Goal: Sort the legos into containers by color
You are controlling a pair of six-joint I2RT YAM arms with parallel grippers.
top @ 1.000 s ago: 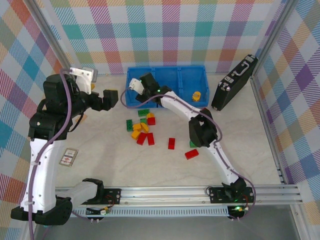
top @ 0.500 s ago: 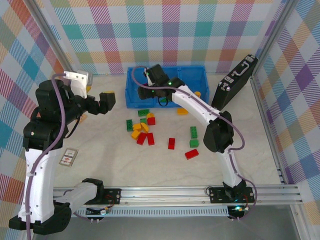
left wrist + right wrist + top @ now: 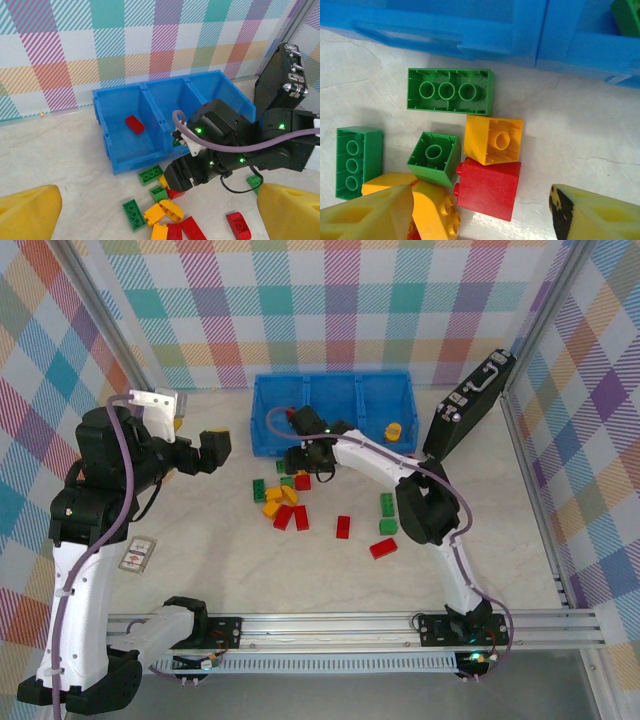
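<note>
We see the legos (image 3: pixel 285 498) as small shiny plastic bricks in red, green and yellow. Most lie in a loose heap on the counter (image 3: pixel 200 530), just in front of the blue tray (image 3: pixel 330 380). A few lie apart, to the right of the heap: two red bricks (image 3: pixel 343 527) and two green bricks (image 3: pixel 386 505).

The tray has three square boxes in a row. One red lego (image 3: pixel 134 124) lies in the left box. A green lego (image 3: pixel 625 15) peeks out of the middle box. A yellow lego (image 3: pixel 395 430) lies in the right box.

Up close, some bricks lie upside down, so we look into their hollow bottoms with round rings inside. A long green brick (image 3: pixel 451 91) lies nearest the tray wall. A yellow square brick (image 3: pixel 494 140) sits right beside it, and a red brick (image 3: pixel 487 187) sits right beside the yellow one.

The right gripper (image 3: pixel 482 215) hangs over this heap with its fingers spread apart, holding nothing. The left gripper (image 3: pixel 160 217) is off to the left of the tray, spread wide and holding nothing too.

A black briefcase (image 3: pixel 468 405) leans to the right of the tray. A small tan block (image 3: pixel 137 555) lies near the left arm, and its marks are too small for us to read.
</note>
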